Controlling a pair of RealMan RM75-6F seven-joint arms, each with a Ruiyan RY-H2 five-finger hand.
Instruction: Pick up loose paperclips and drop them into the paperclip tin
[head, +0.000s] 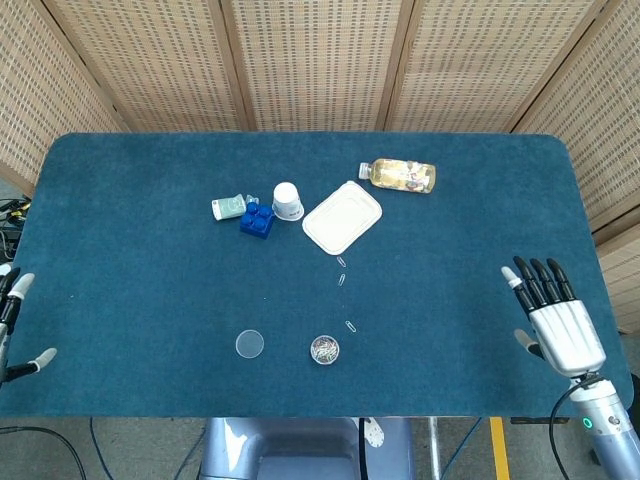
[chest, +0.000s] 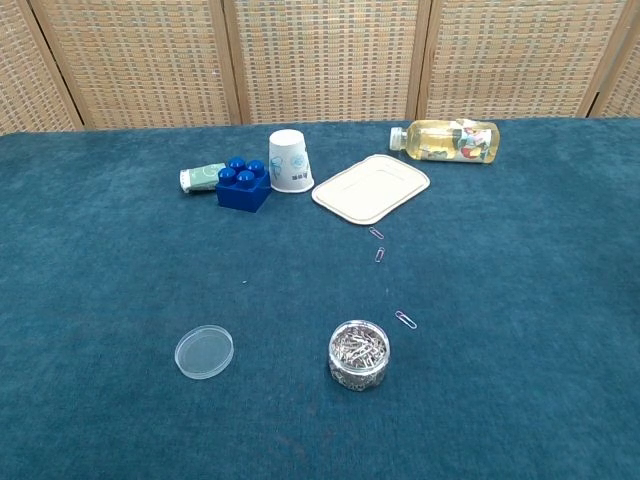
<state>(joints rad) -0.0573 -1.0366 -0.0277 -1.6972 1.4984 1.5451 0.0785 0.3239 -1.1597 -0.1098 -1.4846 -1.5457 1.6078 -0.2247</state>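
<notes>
Bright, even light; sharp frames, faint shadows

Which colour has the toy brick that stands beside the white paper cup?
The toy brick is dark blue; the chest view shows it best.

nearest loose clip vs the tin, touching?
Apart. Chest view shows blue cloth between the clip and the tin; the clip lies up and to the right of the tin's rim.

Head view: high, looking steeply down over the whole worktop (head: 150, 300). Chest view: low, near, facing the far screen. Shared: worktop centre, paperclip tin (head: 324, 350) (chest: 359, 354).
</notes>
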